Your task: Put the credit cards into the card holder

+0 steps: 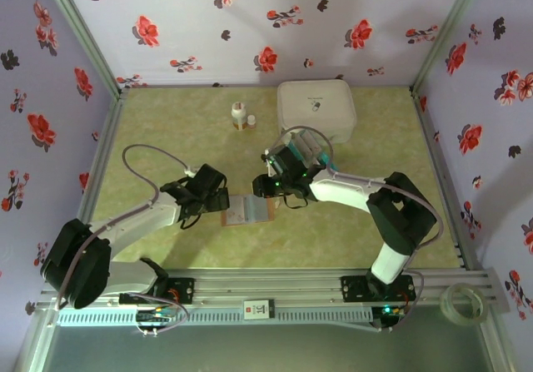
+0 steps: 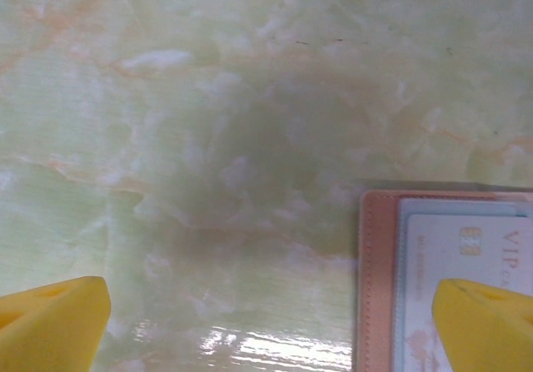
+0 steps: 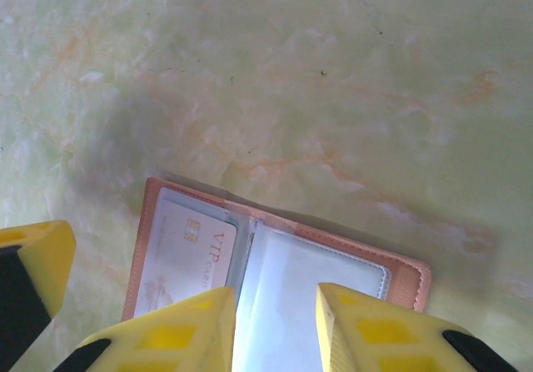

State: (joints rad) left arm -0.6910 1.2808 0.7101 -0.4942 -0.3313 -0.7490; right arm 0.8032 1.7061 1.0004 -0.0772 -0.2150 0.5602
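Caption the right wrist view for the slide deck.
Right gripper over the open card holder on a marbled green table, a VIP card in one pocket.

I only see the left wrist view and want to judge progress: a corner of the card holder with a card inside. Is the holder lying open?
Observer: Yes; the right wrist view shows the card holder spread open, the card in one half, a clear sleeve in the other.
Operator: Where is the right gripper?
Observer: The right gripper hangs over that sleeve, jaws slightly apart; whether they pinch it is unclear.
Operator: Anything else around?
Observer: From above, a white box stands at the far side, a small white object beside it.
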